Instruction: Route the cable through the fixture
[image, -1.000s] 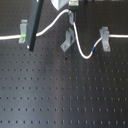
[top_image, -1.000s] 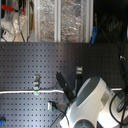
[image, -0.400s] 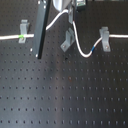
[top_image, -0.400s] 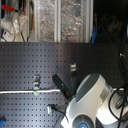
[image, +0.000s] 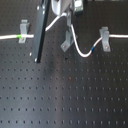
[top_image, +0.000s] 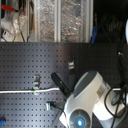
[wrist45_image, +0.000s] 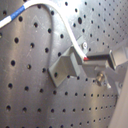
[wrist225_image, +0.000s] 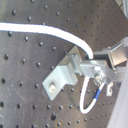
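In the first exterior view the white cable (image: 82, 53) runs from the left through a grey bracket (image: 22, 31), with its green band (image: 20, 36) beside that bracket. It rises to my gripper (image: 66, 20), then loops down past its blue band (image: 94, 48) to the right bracket (image: 105, 40). The fixture (image: 66, 43), a slanted grey bracket, stands just below the gripper. Both wrist views show the fingertips (wrist45_image: 100, 57) closed on the cable (wrist45_image: 70, 35) right at the fixture's top (wrist45_image: 67, 67). The cable (wrist225_image: 45, 31) is held above the fixture (wrist225_image: 62, 76), in the gripper (wrist225_image: 92, 64).
A long black bar (image: 40, 35) hangs slanted to the first exterior view's left of the fixture. The black perforated board (image: 65, 95) stretches toward the front. In the second exterior view the white arm (top_image: 85, 100) covers much of the board, with shelves of clutter (top_image: 45, 20) behind.
The arm has shifted a little toward the second exterior view's left, still holding the cable. The cable's loop sits much as before.
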